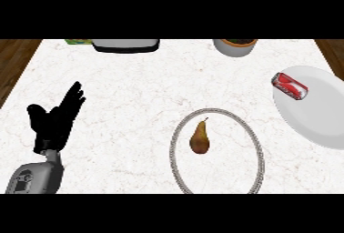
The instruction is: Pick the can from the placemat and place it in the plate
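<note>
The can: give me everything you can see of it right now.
The can is a red drink can with white markings and silvery metal ends. It lies on its side, at a slant, on the upper left part of the white plate at the counter's right edge. Only the plate touches it. No robot hand is on it: the left robot hand rests open far off at the left, and the right one is out of view.

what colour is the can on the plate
Red with white markings, seen in the head view.
</note>
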Action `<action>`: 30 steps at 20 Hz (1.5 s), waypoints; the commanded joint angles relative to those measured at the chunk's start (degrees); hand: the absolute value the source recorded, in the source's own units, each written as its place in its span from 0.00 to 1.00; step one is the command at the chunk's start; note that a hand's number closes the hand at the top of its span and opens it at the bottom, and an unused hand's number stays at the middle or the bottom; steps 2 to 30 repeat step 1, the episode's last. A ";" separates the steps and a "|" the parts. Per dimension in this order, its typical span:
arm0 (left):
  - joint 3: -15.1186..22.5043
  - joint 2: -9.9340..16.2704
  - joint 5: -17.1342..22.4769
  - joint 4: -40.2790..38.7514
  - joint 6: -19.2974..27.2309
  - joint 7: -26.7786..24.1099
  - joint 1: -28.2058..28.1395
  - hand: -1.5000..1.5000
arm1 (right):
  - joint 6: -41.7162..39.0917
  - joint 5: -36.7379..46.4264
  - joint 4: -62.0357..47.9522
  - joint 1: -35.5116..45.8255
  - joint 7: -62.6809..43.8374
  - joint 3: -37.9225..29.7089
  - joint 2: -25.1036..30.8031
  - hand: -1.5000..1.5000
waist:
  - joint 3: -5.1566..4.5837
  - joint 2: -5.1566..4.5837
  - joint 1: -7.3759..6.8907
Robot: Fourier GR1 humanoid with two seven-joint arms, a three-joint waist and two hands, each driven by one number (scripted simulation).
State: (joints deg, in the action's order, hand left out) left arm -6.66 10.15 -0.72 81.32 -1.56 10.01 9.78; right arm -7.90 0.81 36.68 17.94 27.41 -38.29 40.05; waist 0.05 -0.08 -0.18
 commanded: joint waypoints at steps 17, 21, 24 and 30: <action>1.05 -1.61 -1.91 2.57 1.90 -1.70 -3.73 0.50 | 0.20 -0.25 -3.64 -0.24 1.61 0.42 2.64 0.00 | -0.01 0.03 -0.13; 1.05 -1.61 -1.91 2.57 1.90 -1.70 -3.73 0.50 | 0.20 -0.25 -3.64 -0.24 1.61 0.42 2.64 0.00 | -0.01 0.03 -0.13; 1.05 -1.61 -1.91 2.57 1.90 -1.70 -3.73 0.50 | 0.20 -0.25 -3.64 -0.24 1.61 0.42 2.64 0.00 | -0.01 0.03 -0.13; 1.05 -1.61 -1.91 2.57 1.90 -1.70 -3.73 0.50 | 0.20 -0.25 -3.64 -0.24 1.61 0.42 2.64 0.00 | -0.01 0.03 -0.13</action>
